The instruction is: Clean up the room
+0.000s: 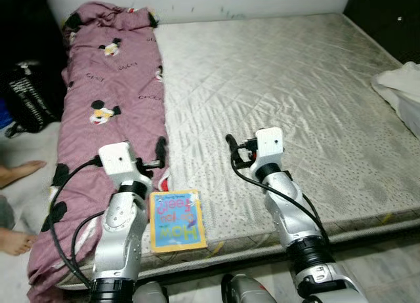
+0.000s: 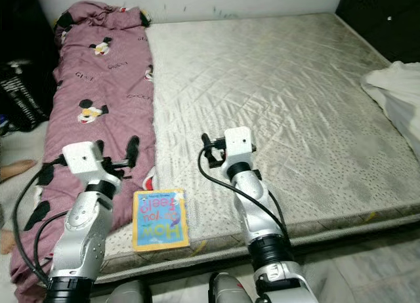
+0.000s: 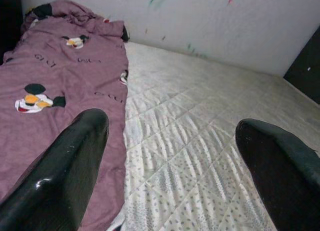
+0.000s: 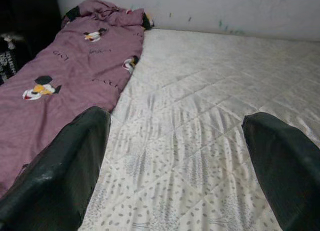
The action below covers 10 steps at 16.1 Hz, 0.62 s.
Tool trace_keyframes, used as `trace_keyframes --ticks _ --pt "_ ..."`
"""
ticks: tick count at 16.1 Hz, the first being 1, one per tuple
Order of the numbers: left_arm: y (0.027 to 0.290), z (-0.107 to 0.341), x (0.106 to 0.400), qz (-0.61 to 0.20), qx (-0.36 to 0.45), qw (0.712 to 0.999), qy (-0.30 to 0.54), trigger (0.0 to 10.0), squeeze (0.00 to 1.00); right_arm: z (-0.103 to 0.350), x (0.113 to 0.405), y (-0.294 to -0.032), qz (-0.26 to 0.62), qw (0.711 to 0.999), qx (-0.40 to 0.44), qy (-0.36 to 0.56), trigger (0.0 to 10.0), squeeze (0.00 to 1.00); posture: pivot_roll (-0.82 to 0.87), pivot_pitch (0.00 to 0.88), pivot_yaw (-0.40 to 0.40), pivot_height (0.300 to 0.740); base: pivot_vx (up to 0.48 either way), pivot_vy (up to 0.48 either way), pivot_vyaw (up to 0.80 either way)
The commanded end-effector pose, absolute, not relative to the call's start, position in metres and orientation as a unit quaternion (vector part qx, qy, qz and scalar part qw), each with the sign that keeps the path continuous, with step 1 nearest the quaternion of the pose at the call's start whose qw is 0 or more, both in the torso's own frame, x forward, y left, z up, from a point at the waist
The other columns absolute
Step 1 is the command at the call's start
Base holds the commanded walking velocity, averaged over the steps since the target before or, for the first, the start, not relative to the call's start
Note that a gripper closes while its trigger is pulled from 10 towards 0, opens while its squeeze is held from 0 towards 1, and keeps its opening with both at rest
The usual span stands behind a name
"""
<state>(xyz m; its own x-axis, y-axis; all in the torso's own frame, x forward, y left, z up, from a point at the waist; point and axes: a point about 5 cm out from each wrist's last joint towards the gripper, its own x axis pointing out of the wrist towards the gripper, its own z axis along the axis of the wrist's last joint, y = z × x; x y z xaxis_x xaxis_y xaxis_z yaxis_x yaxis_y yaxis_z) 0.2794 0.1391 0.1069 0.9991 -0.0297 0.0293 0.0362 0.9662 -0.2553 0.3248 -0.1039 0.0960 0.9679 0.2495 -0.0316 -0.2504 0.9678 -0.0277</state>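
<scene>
The bed (image 1: 275, 86) runs out of the picture on the right side, so its near right corner cannot be seen. A white cloth (image 1: 401, 93) at that edge is cut off; what it is cannot be told. At the left edge, a person's bare feet (image 1: 18, 173) show only in part, the rest lying beyond the frame. A dark bag (image 1: 27, 96) beside the purple blanket (image 1: 111, 106) sits in shade, its print too small to read. The book (image 1: 174, 220) lies in full view beside the left arm.
</scene>
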Motion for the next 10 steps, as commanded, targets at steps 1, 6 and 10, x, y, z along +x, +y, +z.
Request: trace_keyframes --ticks 1,6,10 --pt "0.1418 0.1039 0.2787 -0.006 -0.131 0.991 -0.004 10.0 0.0 0.0999 0.3263 -0.0963 0.137 0.99 -0.013 0.009 10.0 0.0 0.05 0.109 0.004 0.74 0.0 0.48 0.0" --pt "0.1422 0.1037 0.2783 -0.002 -0.125 0.992 -0.003 10.0 0.0 0.1006 0.3264 -0.0953 0.139 0.99 -0.013 0.005 10.0 0.0 0.05 0.108 0.005 0.74 0.0 0.48 0.0" --pt "0.1431 0.1046 0.2772 0.004 -0.12 0.993 -0.008 10.0 0.0 0.1007 0.3262 -0.0942 0.14 0.99 -0.014 0.002 10.0 0.0 0.06 0.099 0.007 0.74 0.0 0.0 0.0"
